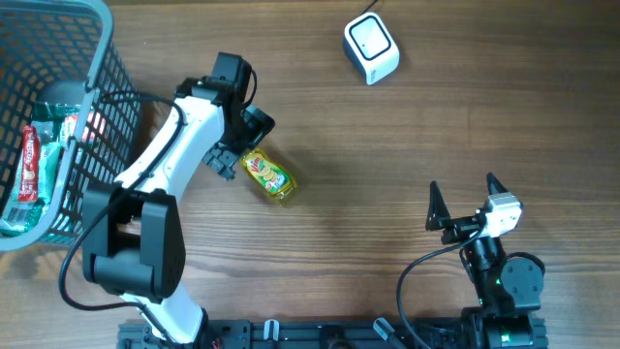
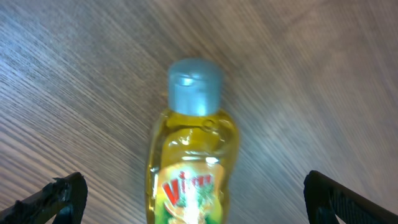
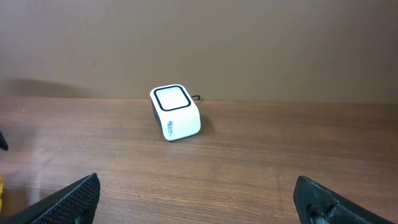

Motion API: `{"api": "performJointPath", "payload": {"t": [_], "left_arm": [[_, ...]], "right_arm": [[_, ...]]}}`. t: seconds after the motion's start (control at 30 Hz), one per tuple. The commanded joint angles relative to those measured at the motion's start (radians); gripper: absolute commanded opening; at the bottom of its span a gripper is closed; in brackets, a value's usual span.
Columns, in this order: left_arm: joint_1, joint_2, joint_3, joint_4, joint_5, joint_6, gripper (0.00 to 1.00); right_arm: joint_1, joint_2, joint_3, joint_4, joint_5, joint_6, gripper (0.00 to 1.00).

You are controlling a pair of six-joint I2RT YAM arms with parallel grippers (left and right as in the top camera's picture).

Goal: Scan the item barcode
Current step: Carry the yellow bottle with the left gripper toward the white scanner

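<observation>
A yellow bottle (image 1: 270, 177) with a red-lettered label lies flat on the wooden table. In the left wrist view the bottle (image 2: 193, 149) shows its grey-blue cap (image 2: 194, 86) pointing away from the camera. My left gripper (image 1: 242, 143) hovers over the bottle's upper-left end, open wide, with one finger on each side of the bottle (image 2: 199, 199) and not touching it. The white scanner (image 1: 371, 47) with its dark window stands at the back right of the table, also in the right wrist view (image 3: 175, 112). My right gripper (image 1: 465, 197) is open and empty near the front right.
A grey wire basket (image 1: 97, 126) at the far left holds a red tube (image 1: 30, 165) and other packets. The left arm's white link reaches from the front edge past the basket's right wall.
</observation>
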Motion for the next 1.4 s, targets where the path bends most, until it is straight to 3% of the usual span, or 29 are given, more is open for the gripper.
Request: {"api": "performJointPath", "payload": {"t": [0.0,0.27,0.67,0.83,1.07,1.23,1.37], "left_arm": [[-0.012,0.006,-0.08,0.063,-0.024,-0.048,0.99],[-0.04,0.009,-0.136,0.181,-0.055,-0.045,0.82],[-0.071,0.074,-0.146,0.193,-0.113,-0.044,0.72],[-0.071,0.074,-0.146,0.196,-0.123,-0.039,0.59],[-0.07,0.074,-0.145,0.261,-0.122,0.212,0.39],[-0.069,0.027,-0.092,0.267,-0.122,0.304,0.35],[-0.069,-0.059,-0.082,0.267,-0.174,0.327,0.38]], "right_arm": [[-0.004,-0.003,-0.001,0.004,-0.015,-0.011,1.0],[-0.004,-0.003,-0.001,0.004,-0.015,-0.011,1.0],[-0.004,-0.003,-0.001,0.004,-0.015,-0.011,1.0],[-0.004,-0.003,-0.001,0.004,-0.015,-0.012,1.0],[-0.004,-0.003,-0.001,0.004,-0.015,-0.011,1.0],[-0.004,-0.003,-0.001,0.004,-0.015,-0.012,1.0],[-0.004,-0.003,-0.001,0.004,-0.015,-0.011,1.0]]}}
